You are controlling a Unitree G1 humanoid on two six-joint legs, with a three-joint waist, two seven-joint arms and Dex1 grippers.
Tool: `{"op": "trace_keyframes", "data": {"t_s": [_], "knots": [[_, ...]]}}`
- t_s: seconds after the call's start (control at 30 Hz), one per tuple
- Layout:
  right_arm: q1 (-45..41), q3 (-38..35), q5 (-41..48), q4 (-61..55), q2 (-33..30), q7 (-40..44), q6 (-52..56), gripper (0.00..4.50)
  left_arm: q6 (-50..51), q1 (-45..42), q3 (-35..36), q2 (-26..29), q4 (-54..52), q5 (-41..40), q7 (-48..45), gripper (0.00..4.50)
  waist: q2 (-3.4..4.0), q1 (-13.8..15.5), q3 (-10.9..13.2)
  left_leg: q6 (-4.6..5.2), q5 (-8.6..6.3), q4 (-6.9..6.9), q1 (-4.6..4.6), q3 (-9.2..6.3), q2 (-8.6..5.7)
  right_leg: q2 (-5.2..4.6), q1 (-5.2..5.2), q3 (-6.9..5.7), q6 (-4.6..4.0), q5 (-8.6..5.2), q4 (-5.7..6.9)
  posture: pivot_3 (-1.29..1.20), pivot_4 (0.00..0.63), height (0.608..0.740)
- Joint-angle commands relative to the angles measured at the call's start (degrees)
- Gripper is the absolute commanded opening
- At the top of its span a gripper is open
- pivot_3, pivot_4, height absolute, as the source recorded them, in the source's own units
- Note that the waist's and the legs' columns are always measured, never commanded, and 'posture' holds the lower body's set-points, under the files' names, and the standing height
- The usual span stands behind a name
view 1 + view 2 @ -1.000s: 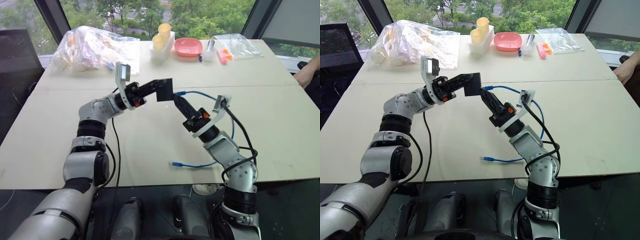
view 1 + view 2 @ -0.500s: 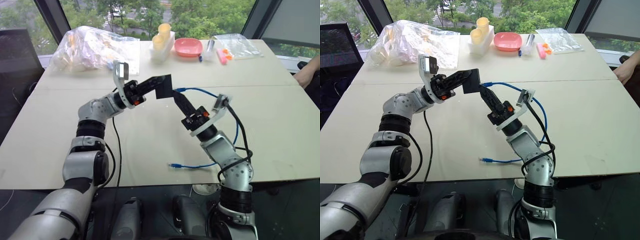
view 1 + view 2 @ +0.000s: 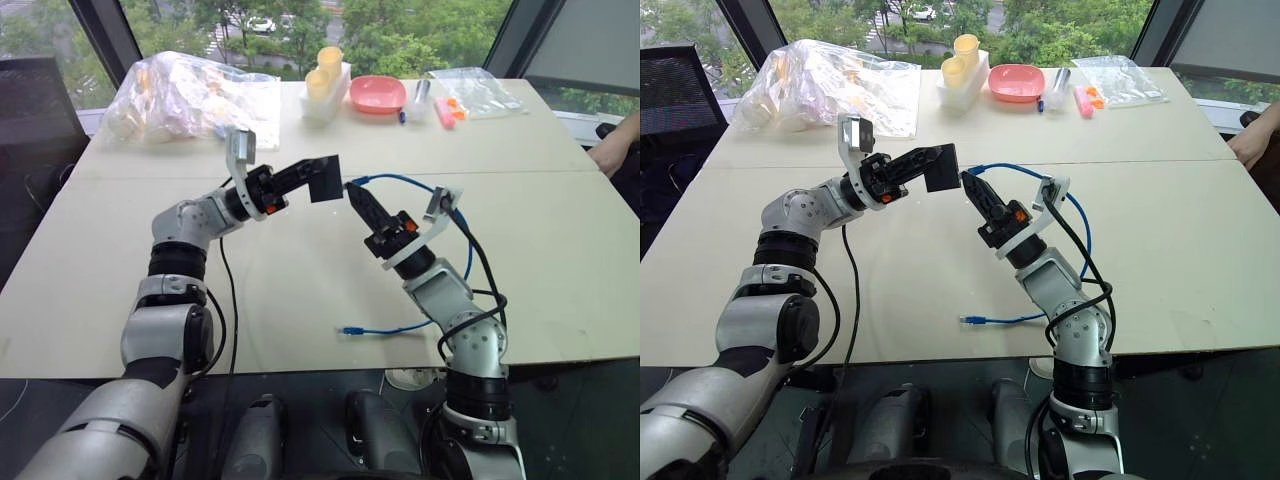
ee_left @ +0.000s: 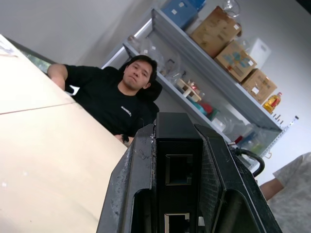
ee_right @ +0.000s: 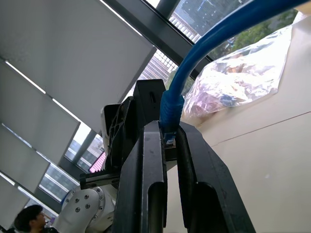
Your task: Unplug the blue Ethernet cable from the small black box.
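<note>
The small black box (image 4: 178,160) looks like matt black plastic, its port edges smooth. The blue Ethernet cable (image 5: 204,53) has a smooth, slightly shiny rubbery sheath. The fingers (image 5: 154,194) of the right gripper (image 3: 357,196) are hard black plastic with a dull sheen. The table (image 3: 560,230) is smooth, matt, pale beige. A crinkled clear plastic bag (image 3: 190,95) glistens; the pink bowl (image 3: 377,94) looks glossy.

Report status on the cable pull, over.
Left claw shut on small black box. Right claw shut on blue Ethernet cable plug, a gap from the box, ports empty. Nothing in the way.
</note>
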Motion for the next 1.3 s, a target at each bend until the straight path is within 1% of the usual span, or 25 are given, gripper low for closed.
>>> {"op": "trace_keyframes", "data": {"t_s": [0.03, 0.2, 0.33, 0.47, 0.57, 0.63, 0.67, 0.73, 0.8, 0.9, 1.0, 1.1, 1.13, 1.2, 1.23, 1.3], "knots": [[-0.95, -8.01, -1.86, -0.04, -2.83, -2.07, -7.0, 0.05, -0.47, 0.63, 1.64, 3.07, -2.3, -1.07, -0.6, 0.52, 0.0, -0.01, 0.0, 0.0, 0.0, 0.0, 0.0, 0.0, 0.0, 0.0, 0.0, 0.0, 0.0, 0.0, 0.0, 0.0, 0.15, 0.74], [-1.94, -12.46, -2.1, 1.06, -2.51, -5.1, -12.31, 0.05, -4.03, -1.5, 6.15, 2.2, 1.38, -2.98, 6.22, 0.52, 0.0, 0.16, 0.0, 0.0, 0.0, -0.02, 0.0, 0.0, 0.0, 0.0, 0.0, 0.0, 0.02, 0.01, -0.01, 0.0, 0.15, 0.74], [-1.14, -10.98, -2.95, 0.61, -2.28, -4.93, -13.39, 0.05, -5.58, -2.57, 8.98, 1.32, 3.11, -4.29, 10.15, 0.52, 0.0, 0.04, 0.0, 0.0, 0.0, -0.05, -0.09, 0.02, -0.02, -0.02, 0.01, 0.0, 0.09, 0.05, -0.26, 0.0, 0.15, 0.74], [-0.84, -9.04, -3.85, 0.41, -1.31, -4.39, -13.49, 0.05, -5.52, -2.39, 8.8, 0.13, 2.43, -3.48, 10.27, 0.52, 0.0, 0.03, 0.0, 0.03, -0.02, -0.19, -0.07, 0.03, -0.01, 0.02, 0.01, -0.01, 0.14, 0.07, -0.32, 0.0, 0.15, 0.74], [-0.32, -9.48, -5.6, 1.64, -2.59, -6.66, -13.23, 0.05, -7.27, -0.36, 4.41, -0.15, -1.08, 0.19, 9.49, 0.52, 0.0, 0.01, 0.0, 0.03, -0.02, -0.17, -0.08, 0.04, -0.01, 0.01, 0.01, -0.01, 0.13, 0.07, -0.33, 0.0, 0.15, 0.74], [-0.12, -11.15, -11.26, 6.33, -6.94, -12.85, -11.2, 0.05, -17.29, 1.56, -1.01, -1.79, -5.07, 7.51, 13.81, 0.52, 0.02, 0.08, -0.01, 0.03, -0.02, -0.17, -0.08, 0.09, -0.02, -0.03, 0.02, 0.03, 0.12, 0.07, -0.39, 0.0, 0.15, 0.74], [-0.18, -11.75, -12.88, 7.96, -8.4, -15.05, -10.63, 0.05, -20.86, 2.25, -2.85, -2.36, -6.37, 9.96, 15.36, 0.52, 0.01, 0.44, -0.02, 0.03, -0.02, -0.16, -0.07, 0.12, -0.03, -0.08, 0.04, 0.05, 0.1, 0.06, -0.4, 0.0, 0.15, 0.74], [-1.01, -12.82, -14.47, 10.59, -10.77, -17.58, -9.43, 0.05, -26.07, 3.13, -4.5, -4.15, -7.65, 12.39, 17.98, 0.52, 0.01, 0.74, -0.02, 0.02, -0.02, -0.14, -0.08, 0.13, -0.05, -0.14, 0.07, 0.06, -0.08, -0.03, -0.45, 0.0, 0.15, 0.74], [-2.17, -12.4, -17.42, 12.94, -13.41, -19.28, -7.59, 0.05, -31.28, 4.48, -6.45, -6.81, -9.14, 15.2, 21.44, 0.52, 0.01, 0.74, -0.01, 0.02, -0.02, -0.14, -0.12, 0.16, -0.06, -0.15, 0.06, 0.09, -0.09, -0.03, -0.5, 0.0, 0.15, 0.74], [-3.91, -11.6, -20.1, 15.18, -16.18, -20.19, -4.72, 1.23, -39.73, 8.35, -12.01, -11.09, -12.1, 21.0, 24.71, 0.52, 0.02, 0.45, -0.01, 0.04, -0.02, -0.16, -0.12, 0.2, -0.06, -0.14, 0.06, 0.13, -0.08, -0.02, -0.56, 0.0, 0.15, 0.74], [-4.38, -10.13, -21.95, 14.74, -17.72, -18.97, -2.59, 2.66, -44.27, 9.98, -14.3, -13.84, -11.7, 23.61, 27.56, 0.52, 0.02, 0.18, -0.02, 0.11, -0.07, -0.17, -0.11, 0.23, -0.06, -0.07, 0.06, 0.15, 0.02, 0.03, -0.58, 0.0, 0.15, 0.74], [-2.15, -5.78, -21.4, 9.48, -20.92, -15.19, 5.46, 4.25, -48.39, 9.62, -14.83, -16.57, -7.53, 25.59, 32.42, 0.52, 0.03, 0.17, -0.02, 0.15, -0.09, -0.16, -0.08, 0.2, -0.03, 0.02, 0.05, 0.15, 0.08, 0.07, -0.53, 0.0, 0.15, 0.74], [-0.74, -2.99, -22.34, 6.58, -23.03, -13.27, 7.47, 4.45, -50.2, 9.16, -14.98, -17.17, -5.4, 26.39, 33.78, 0.52, 0.05, 0.23, -0.03, 0.16, -0.09, -0.16, -0.06, 0.19, -0.01, 0.04, 0.05, 0.15, 0.08, 0.07, -0.51, 0.0, 0.15, 0.74], [2.34, 2.13, -25.16, 0.7, -27.17, -10.04, 9.2, 4.45, -54.1, 7.69, -15.2, -18.49, 0.55, 27.92, 36.14, 0.52, 0.07, 0.41, -0.04, 0.17, -0.1, -0.14, -0.07, 0.18, -0.02, 0.03, 0.05, 0.14, 0.09, 0.06, -0.51, 0.0, 0.15, 0.74], [3.17, 3.2, -25.76, -1.06, -28.04, -9.24, 9.56, 4.45, -55.64, 7.01, -15.15, -18.85, 2.92, 28.46, 37.04, 0.52, 0.06, 0.44, -0.04, 0.18, -0.1, -0.13, -0.09, 0.18, -0.02, 0.03, 0.05, 0.12, 0.09, 0.05, -0.54, 0.0, 0.15, 0.74], [4.12, 2.55, -25.69, -2.82, -27.62, -8.5, 8.86, 4.45, -58.31, 5.64, -15.18, -19.59, 7.55, 29.2, 37.76, 0.52, 0.05, 0.4, -0.04, 0.19, -0.11, -0.11, -0.12, 0.19, -0.04, 0.01, 0.06, 0.12, 0.1, 0.05, -0.61, 0.0, 0.15, 0.74]]}}
